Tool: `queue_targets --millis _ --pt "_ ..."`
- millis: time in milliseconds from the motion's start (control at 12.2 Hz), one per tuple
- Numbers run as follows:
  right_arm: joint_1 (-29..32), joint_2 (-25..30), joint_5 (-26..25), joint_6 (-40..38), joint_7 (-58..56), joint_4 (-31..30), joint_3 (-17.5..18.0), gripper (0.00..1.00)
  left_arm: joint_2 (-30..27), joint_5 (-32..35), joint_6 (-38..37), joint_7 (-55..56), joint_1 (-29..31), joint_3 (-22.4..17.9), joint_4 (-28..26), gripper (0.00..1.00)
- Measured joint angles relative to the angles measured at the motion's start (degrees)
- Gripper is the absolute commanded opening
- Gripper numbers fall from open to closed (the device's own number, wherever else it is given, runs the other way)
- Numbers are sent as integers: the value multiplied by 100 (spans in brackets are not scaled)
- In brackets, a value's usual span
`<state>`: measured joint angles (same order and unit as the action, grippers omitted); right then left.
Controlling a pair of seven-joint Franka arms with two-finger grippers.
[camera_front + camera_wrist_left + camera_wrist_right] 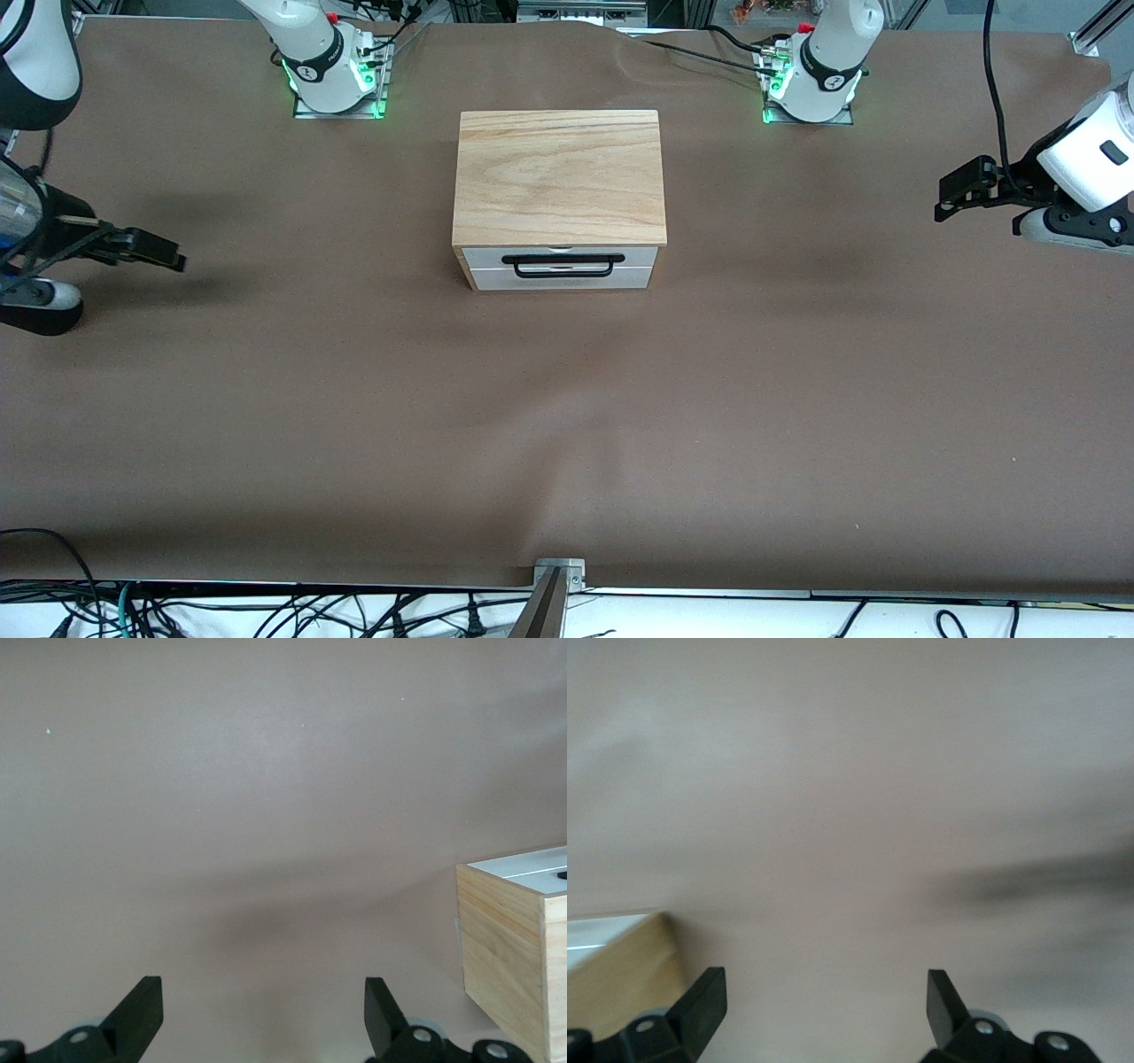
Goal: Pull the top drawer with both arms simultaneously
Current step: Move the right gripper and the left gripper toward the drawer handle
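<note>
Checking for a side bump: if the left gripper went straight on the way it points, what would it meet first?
Probably the cabinet's wooden side. The left gripper points across bare table toward it, jaws open, though it may pass above.

My arms [310, 53] are white with black bands. The cabinet [558, 173] is light wood-grain, the drawer [563, 266] white with a black handle [561, 265], the table [567, 425] brown.

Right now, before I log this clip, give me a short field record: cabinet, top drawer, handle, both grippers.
cabinet: light wood cabinet in the middle of the brown table
top drawer: top drawer shut, white front facing the front camera
handle: black handle untouched
left gripper: left gripper open, empty, over the table toward the left arm's end
right gripper: right gripper open, empty, over the table toward the right arm's end
</note>
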<state>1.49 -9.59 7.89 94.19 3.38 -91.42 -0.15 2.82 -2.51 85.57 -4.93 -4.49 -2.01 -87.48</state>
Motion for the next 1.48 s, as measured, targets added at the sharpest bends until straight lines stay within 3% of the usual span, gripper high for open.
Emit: queue_targets --millis 411,739,1150,1314,1478 --pt "-67 -668 2678 244 -281 -3 22 100 84 -13 168 8 121 -5 -104 100" --pt "-86 -1426 4569 356 -1823 -227 18 100 276 -91 661 2 247 0 -554 100" --pt "-400 -2078 6521 378 -4204 -1082 26 100 695 -91 683 9 275 3 -831 100" --pt "-718 -2200 6947 424 -4638 -1278 35 100 806 -96 848 193 278 81 -872 100" --pt "-1047 -2215 7426 550 -4928 -1437 41 100 843 -114 1508 461 273 348 -1266 100"
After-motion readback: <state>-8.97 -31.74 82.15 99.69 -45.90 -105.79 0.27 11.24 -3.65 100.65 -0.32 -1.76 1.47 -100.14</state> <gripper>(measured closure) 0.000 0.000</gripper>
